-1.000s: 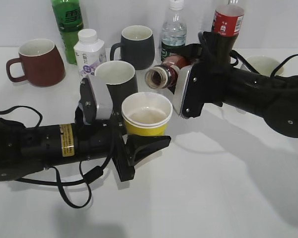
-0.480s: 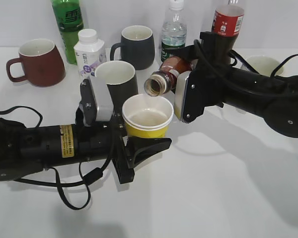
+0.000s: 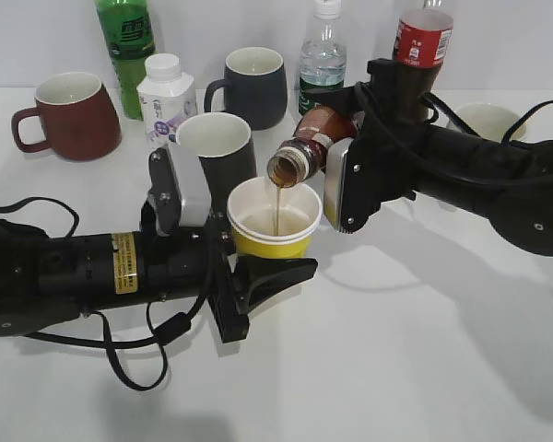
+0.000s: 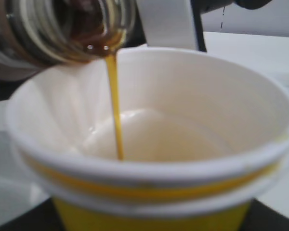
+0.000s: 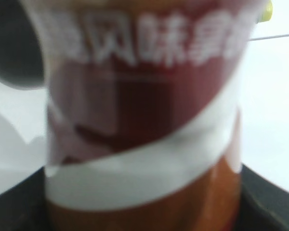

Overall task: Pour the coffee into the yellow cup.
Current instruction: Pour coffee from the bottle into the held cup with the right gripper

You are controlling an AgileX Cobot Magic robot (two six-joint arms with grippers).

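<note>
The yellow cup (image 3: 274, 221) with white rim is held above mid-table, between the fingers of my left gripper (image 3: 258, 249), which is shut on it. It fills the left wrist view (image 4: 149, 144). My right gripper (image 3: 336, 175) is shut on the coffee bottle (image 3: 306, 147), tilted mouth-down over the cup. A thin brown stream (image 3: 277, 207) runs from the bottle's mouth (image 4: 101, 33) into the cup (image 4: 116, 106). The bottle's red and white label fills the right wrist view (image 5: 144, 125).
Behind stand a maroon mug (image 3: 69, 115), a green bottle (image 3: 126, 46), a small white bottle (image 3: 166, 97), two dark mugs (image 3: 217, 147) (image 3: 255, 85), a water bottle (image 3: 322, 55), a cola bottle (image 3: 422, 37) and a white bowl (image 3: 488, 120).
The right gripper has tipped the coffee bottle further mouth-down over the cup, and a brown stream now flows into it. The left gripper and cup have stayed in place.
</note>
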